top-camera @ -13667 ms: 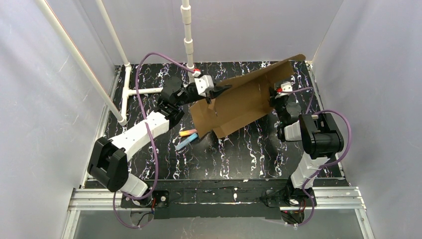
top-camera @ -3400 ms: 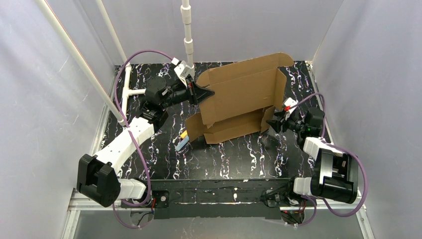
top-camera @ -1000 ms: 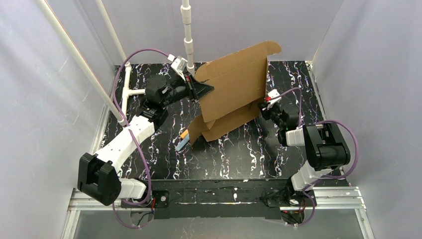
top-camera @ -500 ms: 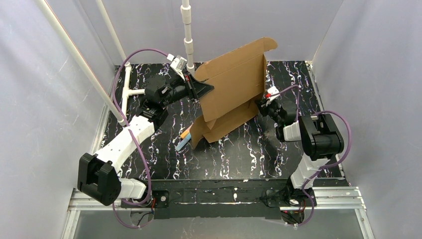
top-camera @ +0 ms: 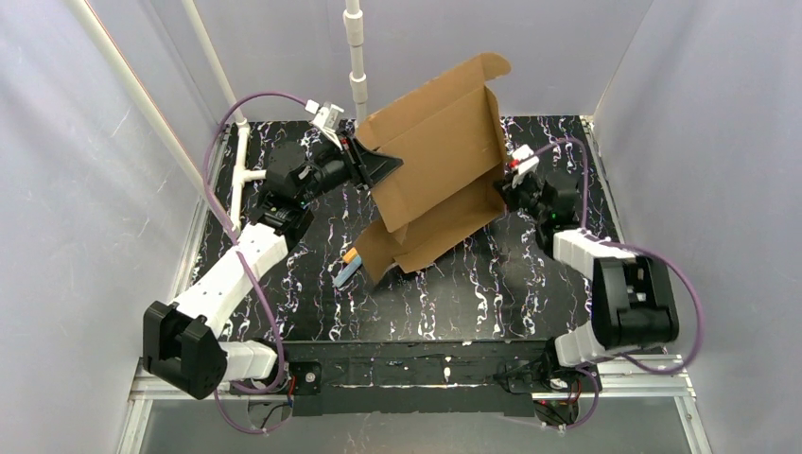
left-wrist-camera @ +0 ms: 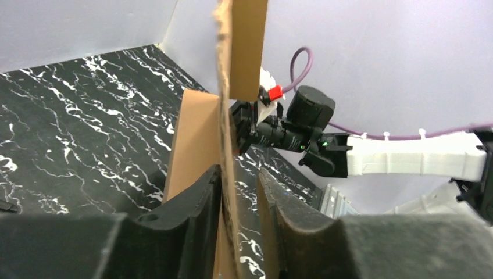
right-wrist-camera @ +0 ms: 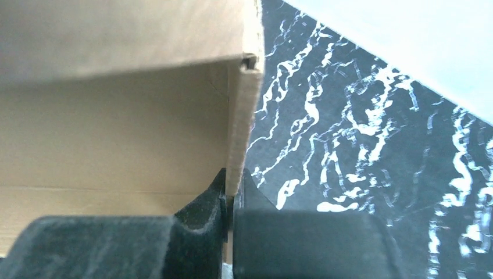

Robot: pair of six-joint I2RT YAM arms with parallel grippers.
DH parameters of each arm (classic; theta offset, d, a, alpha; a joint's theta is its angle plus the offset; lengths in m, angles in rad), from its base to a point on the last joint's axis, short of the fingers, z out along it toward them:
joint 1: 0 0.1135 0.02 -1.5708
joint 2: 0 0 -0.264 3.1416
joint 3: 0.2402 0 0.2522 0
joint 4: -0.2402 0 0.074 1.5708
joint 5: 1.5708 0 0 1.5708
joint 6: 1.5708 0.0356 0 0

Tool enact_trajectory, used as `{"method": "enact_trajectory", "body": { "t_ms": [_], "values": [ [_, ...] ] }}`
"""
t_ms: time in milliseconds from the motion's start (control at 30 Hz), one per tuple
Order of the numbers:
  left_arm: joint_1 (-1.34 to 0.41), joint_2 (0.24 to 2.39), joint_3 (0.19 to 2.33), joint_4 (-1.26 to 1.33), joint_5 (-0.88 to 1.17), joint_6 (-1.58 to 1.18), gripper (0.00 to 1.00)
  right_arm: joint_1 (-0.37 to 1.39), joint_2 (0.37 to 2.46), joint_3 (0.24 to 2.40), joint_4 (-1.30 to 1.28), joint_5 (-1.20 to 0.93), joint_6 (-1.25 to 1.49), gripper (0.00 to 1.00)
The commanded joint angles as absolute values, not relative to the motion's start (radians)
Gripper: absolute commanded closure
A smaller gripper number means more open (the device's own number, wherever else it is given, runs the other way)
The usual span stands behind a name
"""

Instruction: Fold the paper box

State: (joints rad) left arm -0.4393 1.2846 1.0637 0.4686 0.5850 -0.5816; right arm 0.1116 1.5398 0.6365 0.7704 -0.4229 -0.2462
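paper box (top-camera: 435, 161): stands tilted at mid-bench (top-camera: 492, 284), tall panel raised between both arms | right end effector (right-wrist-camera: 231, 183): now pinched onto box's right edge, looser a moment before | left end effector (left-wrist-camera: 239, 174): just slackened, narrowly parted around left edge | meaning: grip passes rightward, fold unfinished

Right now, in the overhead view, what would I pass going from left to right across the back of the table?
white pipe stand → left arm's fingers → paper box → right arm's fingers
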Motion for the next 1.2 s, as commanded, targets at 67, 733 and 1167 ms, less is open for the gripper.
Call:
{"method": "enact_trajectory", "body": {
  "t_ms": [67,733,1167],
  "values": [
    [-0.43,1.213,1.085,0.458,0.589,-0.61,0.62,0.083,1.333,0.927,-0.104,-0.347,-0.462,0.99],
    [-0.376,1.052,0.964,-0.016,0.444,-0.336,0.35,-0.119,1.486,1.08,-0.878,-0.183,-0.574,0.99],
    [-0.433,0.914,0.472,-0.132,0.399,-0.886,0.33,-0.221,1.568,1.023,-0.773,-0.367,-0.378,0.34]
  ]
}}
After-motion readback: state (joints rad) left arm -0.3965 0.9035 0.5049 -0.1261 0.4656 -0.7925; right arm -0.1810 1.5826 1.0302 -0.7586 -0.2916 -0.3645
